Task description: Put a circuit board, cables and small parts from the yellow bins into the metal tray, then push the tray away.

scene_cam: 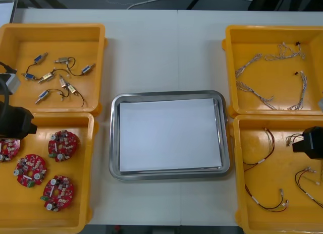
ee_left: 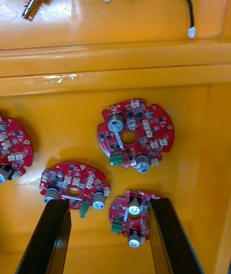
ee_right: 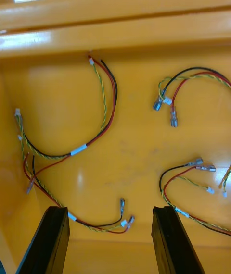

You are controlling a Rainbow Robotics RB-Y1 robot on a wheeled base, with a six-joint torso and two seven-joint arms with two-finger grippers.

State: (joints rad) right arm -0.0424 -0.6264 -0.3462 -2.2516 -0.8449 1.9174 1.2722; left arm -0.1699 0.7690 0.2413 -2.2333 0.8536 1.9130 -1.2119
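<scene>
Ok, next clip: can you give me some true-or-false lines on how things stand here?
1. The tray holds a circuit board. False: its white inside holds nothing.
2. The left hand hangs open over the circuit boards in the near left bin. True.
3. The right hand is shut on a cable. False: it is open above the red and yellow cables.
4. Four circuit boards lie in the near left bin. True.

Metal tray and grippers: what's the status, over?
Left gripper open above circuit boards. Right gripper open above red and yellow cables. Metal tray holds nothing yet.
</scene>
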